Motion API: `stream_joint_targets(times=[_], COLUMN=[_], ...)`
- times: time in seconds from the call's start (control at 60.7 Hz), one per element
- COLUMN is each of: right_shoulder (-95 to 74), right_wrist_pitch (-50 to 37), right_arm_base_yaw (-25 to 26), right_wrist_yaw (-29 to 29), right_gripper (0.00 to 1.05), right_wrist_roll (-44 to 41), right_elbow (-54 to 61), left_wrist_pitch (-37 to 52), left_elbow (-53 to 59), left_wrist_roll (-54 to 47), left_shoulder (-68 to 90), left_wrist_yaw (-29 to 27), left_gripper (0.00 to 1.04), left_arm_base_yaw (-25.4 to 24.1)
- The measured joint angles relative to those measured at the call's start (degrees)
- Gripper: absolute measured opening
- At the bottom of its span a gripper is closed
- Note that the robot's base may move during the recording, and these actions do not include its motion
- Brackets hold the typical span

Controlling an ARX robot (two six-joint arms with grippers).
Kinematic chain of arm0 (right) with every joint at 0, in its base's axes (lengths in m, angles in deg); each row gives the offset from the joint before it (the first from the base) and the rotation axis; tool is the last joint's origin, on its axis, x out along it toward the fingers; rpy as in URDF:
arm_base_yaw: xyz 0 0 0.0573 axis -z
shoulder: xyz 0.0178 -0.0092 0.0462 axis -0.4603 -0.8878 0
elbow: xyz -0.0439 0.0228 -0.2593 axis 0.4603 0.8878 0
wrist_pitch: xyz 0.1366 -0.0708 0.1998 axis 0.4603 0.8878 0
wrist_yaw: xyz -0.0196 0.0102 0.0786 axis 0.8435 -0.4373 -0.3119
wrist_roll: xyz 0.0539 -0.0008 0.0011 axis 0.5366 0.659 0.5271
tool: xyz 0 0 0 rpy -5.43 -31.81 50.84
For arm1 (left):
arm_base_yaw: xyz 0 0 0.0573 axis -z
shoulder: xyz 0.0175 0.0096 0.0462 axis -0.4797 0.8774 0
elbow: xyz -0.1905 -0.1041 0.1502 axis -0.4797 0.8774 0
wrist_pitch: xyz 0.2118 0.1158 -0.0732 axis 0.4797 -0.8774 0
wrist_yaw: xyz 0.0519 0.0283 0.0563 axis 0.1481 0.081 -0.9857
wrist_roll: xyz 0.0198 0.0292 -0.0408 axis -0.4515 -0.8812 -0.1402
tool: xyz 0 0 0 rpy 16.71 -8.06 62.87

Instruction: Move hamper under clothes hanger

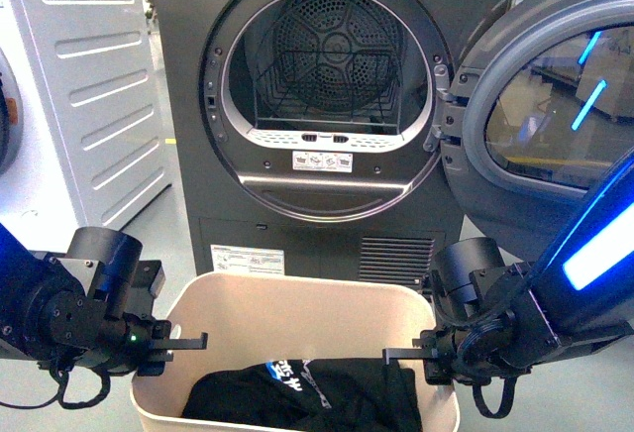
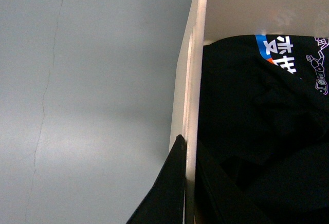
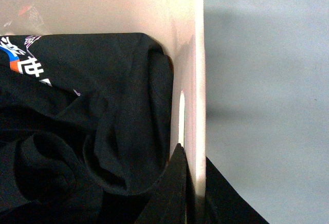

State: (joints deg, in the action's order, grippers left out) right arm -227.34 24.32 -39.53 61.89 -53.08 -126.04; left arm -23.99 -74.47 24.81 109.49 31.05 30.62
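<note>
The beige hamper (image 1: pixel 297 303) stands on the floor in front of me, low in the front view. Black clothes (image 1: pixel 307 392) with a blue and white print lie inside it. My left gripper (image 1: pixel 183 341) is shut on the hamper's left wall, one finger inside and one outside. My right gripper (image 1: pixel 406 354) is shut on the right wall in the same way. In the left wrist view the wall (image 2: pixel 193 80) runs straight between the jaws of the gripper (image 2: pixel 189 183). The right wrist view shows the wall (image 3: pixel 196 80) pinched by the gripper (image 3: pixel 194 183). The clothes hanger is out of view.
A dark grey dryer (image 1: pixel 327 204) stands right behind the hamper, its drum open. Its round door (image 1: pixel 555 115) swings out to the right. A white appliance (image 1: pixel 89 75) stands at the left. Grey floor (image 2: pixel 77 106) lies on both sides of the hamper.
</note>
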Motion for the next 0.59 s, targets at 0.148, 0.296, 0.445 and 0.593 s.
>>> stream_joint_targets(times=[0.148, 0.296, 0.445, 0.593], right_shoulder=[0.0, 0.2, 0.8, 1.0], right_wrist_pitch=[0.0, -0.6, -2.4, -2.5], right_arm_base_yaw=[0.0, 0.0, 0.0, 0.1], right_wrist_yaw=[0.0, 0.3, 1.0, 0.8], right_gripper=[0.03, 0.03, 0.03, 0.03], right_wrist_roll=[0.1, 0.1, 0.0, -0.1], right_elbow=[0.2, 0.2, 0.5, 0.5], left_wrist_pitch=[0.1, 0.1, 0.6, 0.6], left_elbow=[0.0, 0.0, 0.0, 0.0], left_wrist_roll=[-0.2, -0.2, -0.2, -0.2], left_shoulder=[-0.3, -0.3, -0.5, -1.1], left_wrist_yaw=[0.0, 0.0, 0.0, 0.0], left_gripper=[0.04, 0.04, 0.04, 0.04], left_arm_base_yaw=[0.0, 0.0, 0.1, 0.1])
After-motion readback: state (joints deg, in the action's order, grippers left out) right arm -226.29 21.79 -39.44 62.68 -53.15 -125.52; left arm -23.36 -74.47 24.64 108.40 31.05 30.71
